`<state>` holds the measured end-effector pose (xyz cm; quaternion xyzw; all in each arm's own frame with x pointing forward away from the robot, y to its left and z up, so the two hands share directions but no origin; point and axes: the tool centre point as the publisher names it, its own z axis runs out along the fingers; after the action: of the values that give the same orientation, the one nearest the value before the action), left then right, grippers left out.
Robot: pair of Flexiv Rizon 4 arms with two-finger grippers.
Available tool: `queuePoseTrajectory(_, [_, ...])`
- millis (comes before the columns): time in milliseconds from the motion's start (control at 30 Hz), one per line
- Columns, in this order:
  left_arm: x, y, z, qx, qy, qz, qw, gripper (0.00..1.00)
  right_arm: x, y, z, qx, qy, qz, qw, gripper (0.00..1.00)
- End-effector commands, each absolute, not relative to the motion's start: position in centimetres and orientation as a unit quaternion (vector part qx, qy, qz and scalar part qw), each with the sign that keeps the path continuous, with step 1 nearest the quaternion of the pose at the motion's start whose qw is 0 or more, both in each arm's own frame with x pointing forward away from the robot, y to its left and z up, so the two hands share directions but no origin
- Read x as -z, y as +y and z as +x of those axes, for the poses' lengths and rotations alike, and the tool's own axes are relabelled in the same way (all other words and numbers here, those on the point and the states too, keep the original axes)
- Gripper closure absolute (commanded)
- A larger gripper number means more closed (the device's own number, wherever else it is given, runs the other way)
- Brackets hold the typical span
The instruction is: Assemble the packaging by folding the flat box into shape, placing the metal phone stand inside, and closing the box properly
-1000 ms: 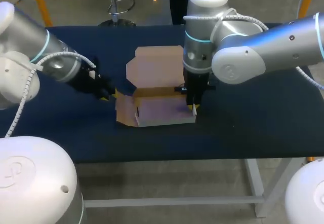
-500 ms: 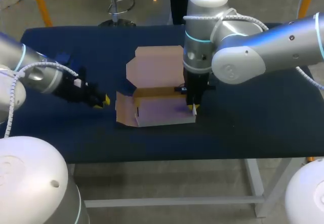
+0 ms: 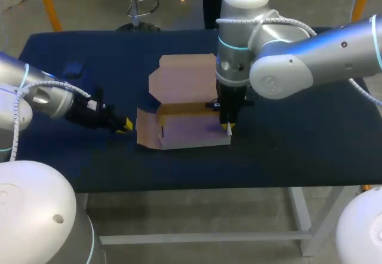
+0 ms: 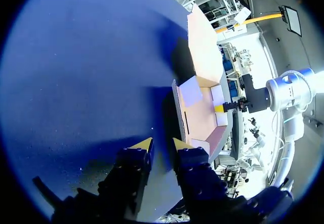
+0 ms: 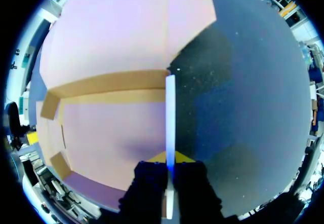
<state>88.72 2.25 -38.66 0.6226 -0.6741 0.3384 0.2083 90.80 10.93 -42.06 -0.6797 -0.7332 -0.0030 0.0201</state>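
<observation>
**A half-folded box on the table, gripped at its right end only**

Far at the left and to the back, a small blue object (image 3: 73, 68) lies on the dark blue cloth-covered table (image 3: 298, 144); I cannot tell what it is. The left gripper (image 3: 122, 123) is low over the cloth, just beside the left end of the pale brown cardboard box (image 3: 185, 134) but not touching it. Its jaws stand a little apart with nothing between them. The box stands open near the middle of the table, its wide lid flap (image 3: 182, 77) lying flat behind it. The right gripper (image 3: 228, 126) comes straight down at the right end, and its jaws are pressed together on the thin upright side wall (image 5: 170, 112) of the box.
</observation>
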Motion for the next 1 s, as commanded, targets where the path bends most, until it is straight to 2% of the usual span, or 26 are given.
queuePoseTrajectory(33, [39.1,2.0,89.1,-0.337,-0.675,0.621,0.214,0.75,42.1,11.0,90.9,0.001,-0.734,-0.679,0.021,1.00])
queuePoseTrajectory(300, [40.2,1.3,89.1,-0.345,-0.666,0.617,0.238,0.74,42.1,11.0,90.9,0.001,-0.734,-0.679,0.021,1.00])
queuePoseTrajectory(433, [40.4,0.7,89.2,-0.355,-0.660,0.613,0.250,0.69,42.1,11.0,90.9,0.001,-0.734,-0.679,0.021,1.00])
queuePoseTrajectory(1000, [38.3,-1.9,89.8,-0.382,-0.654,0.594,0.270,0.70,42.1,11.0,90.9,0.001,-0.734,-0.679,0.021,1.00])
